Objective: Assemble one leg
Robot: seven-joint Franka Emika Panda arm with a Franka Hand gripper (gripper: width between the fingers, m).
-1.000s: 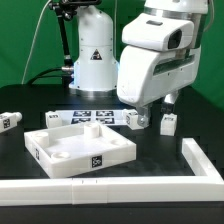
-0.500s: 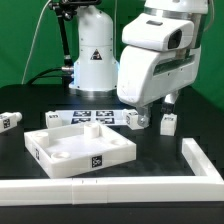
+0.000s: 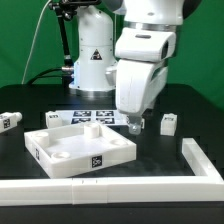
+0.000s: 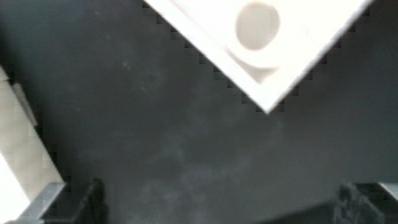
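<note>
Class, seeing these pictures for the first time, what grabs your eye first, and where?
The bulky white arm fills the exterior view's middle, its open tool hanging empty by a corner of the square tray. A small white leg stands to the exterior view's right of it.

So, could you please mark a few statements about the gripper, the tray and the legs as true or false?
1. The gripper is open with nothing between its fingers. True.
2. A leg stands inside the tray. False: no leg is in it; a leg sits on the table, to the exterior view's right of the gripper.
3. The tray lies flat on the black table. True.
4. The marker board lies in front of the tray, nearer the camera. False: it lies behind the tray, towards the robot's base.
5. The gripper is holding the tray. False: it holds nothing.
</note>
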